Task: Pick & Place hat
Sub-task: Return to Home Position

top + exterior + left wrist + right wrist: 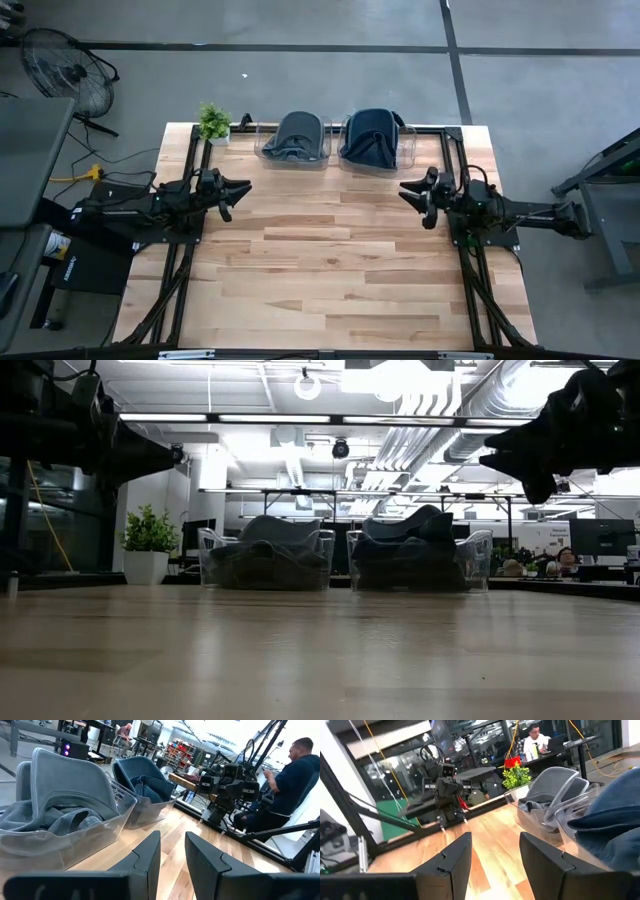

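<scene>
A small potted plant (213,122) is standing at the far left corner of the worktop (330,270). Just inside the left edge, the left gripper (240,193) is hanging above the wood, pointing toward the middle; its own wrist view is showing its fingers (147,857) released, with a narrow gap between them and nothing in it. Along the far edge, near its middle, two clear bins are sitting side by side. The left transparent bin (260,146) is holding the gray caps (297,135), one resting upright against another with the brims drooping inside. The right transparent bin (409,141), just beside it, is holding the blue cap (370,134), which is rising above the rim. Near the right edge, the right gripper (408,192) is hanging at about the same distance from the far edge, facing the left one across bare boards, and its fingers (455,857) are partly open and grasping nothing. From table height both grippers are showing well above the surface. Beyond the worktop, a seated person (292,772) is bending over something in their hands.
</scene>
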`<state>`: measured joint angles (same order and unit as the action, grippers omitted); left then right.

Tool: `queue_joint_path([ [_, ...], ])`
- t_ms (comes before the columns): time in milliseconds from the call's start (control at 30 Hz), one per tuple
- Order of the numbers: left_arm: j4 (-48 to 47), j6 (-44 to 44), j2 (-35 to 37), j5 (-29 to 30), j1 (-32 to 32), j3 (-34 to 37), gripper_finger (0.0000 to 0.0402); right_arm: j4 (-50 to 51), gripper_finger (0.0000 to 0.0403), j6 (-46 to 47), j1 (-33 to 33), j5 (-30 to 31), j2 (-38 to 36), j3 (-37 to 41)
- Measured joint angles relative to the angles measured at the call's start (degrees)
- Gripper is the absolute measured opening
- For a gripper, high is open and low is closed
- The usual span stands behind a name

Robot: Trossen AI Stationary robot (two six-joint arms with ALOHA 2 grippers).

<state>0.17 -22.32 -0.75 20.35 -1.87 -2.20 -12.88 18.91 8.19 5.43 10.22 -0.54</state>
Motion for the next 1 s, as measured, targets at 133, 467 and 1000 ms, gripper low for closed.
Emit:
queue_joint_path([
  [133,0.0,0.0,0.0,-0.2,0.0,0.0,0.0087,2.5,0.0161,-3.1,0.0,0.0,0.0,0.0],
  [467,0.0,0.0,0.0,-0.3,0.0,0.0,0.0087,10.7,0.0161,-3.5,0.0,-0.1,0.3,0.0],
  [1000,0.0,0.0,0.0,-0.3,0.0,0.0,0.0087,10.8,0.0161,-3.4,0.0,0.1,0.3,0.0],
])
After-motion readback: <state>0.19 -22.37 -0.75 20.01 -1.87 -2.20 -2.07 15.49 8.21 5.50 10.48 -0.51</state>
